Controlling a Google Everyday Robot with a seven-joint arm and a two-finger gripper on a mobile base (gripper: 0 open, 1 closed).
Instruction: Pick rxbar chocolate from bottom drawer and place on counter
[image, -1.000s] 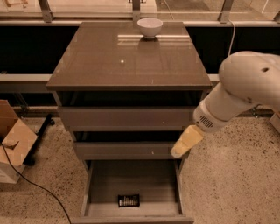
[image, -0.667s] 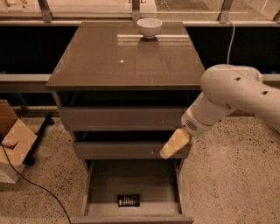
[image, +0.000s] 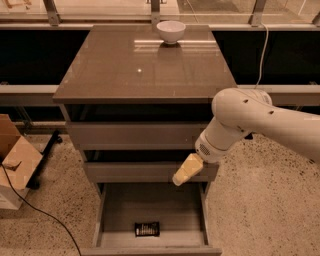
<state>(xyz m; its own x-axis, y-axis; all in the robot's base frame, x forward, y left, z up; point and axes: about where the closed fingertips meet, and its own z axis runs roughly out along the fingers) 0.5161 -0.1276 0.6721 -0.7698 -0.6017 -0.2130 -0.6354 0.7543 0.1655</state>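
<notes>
Gripper above open bottom drawer, bar inside

The bottom drawer (image: 150, 205) stood pulled out, its grey floor exposed. The rxbar chocolate (image: 147, 229) lay flat on that floor, near the drawer's front edge and roughly centred between the side walls. The gripper (image: 187, 170) hung in front of the right end of the middle drawer (image: 135, 171), above the open drawer and well apart from the bar, pointing down and to the left. Whether it was spread or pressed together could not be told from this view; nothing was seen held in it. The white arm (image: 250, 120) reached in from the right side. The top drawer (image: 135, 135) and the middle one were closed. On the counter (image: 140, 65), a white bowl (image: 170, 31) sat at the far edge. A cardboard box (image: 17, 160) and a black cable (image: 40, 212) lay on the speckled floor to the left of the cabinet
</notes>
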